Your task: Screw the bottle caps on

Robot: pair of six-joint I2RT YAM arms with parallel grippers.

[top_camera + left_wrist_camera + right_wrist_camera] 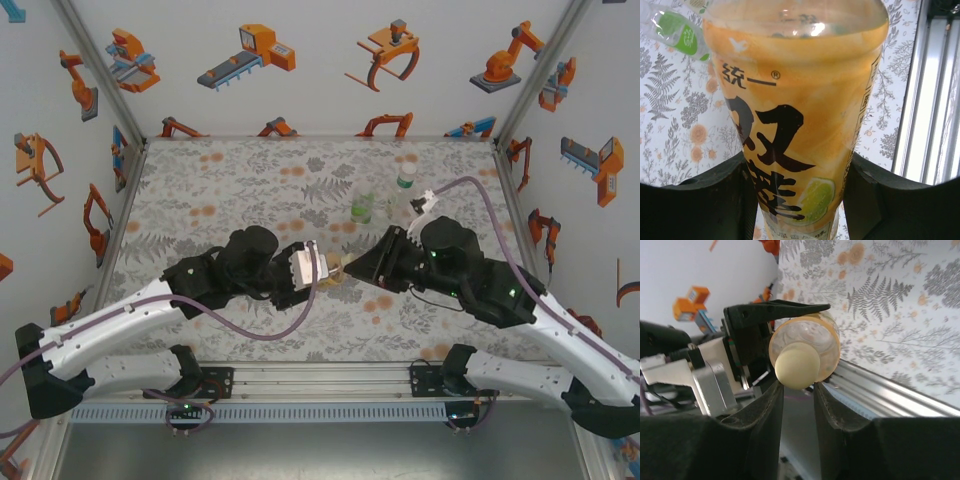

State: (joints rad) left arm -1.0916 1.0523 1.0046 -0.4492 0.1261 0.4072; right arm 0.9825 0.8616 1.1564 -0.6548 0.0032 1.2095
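The amber bottle [795,125] with the yellow label is held tilted, neck up, in my left gripper [797,200], whose jaws are shut on its body. A pale bottle cap [797,366] sits on that bottle's neck, and my right gripper [796,385] is shut on the cap with its fingertips at either side. From above, the two grippers meet over the table's middle, left gripper [325,268] and right gripper [353,268] end to end around the amber bottle [338,268]. The clear bottle with the green label [363,205] stands behind them, and a second small bottle [405,180] with a greenish top stands farther back.
The floral tablecloth [220,190] covers the table, with open room on the left half. White walls with robot stickers close in three sides. A metal rail [320,385] runs along the near edge between the arm bases.
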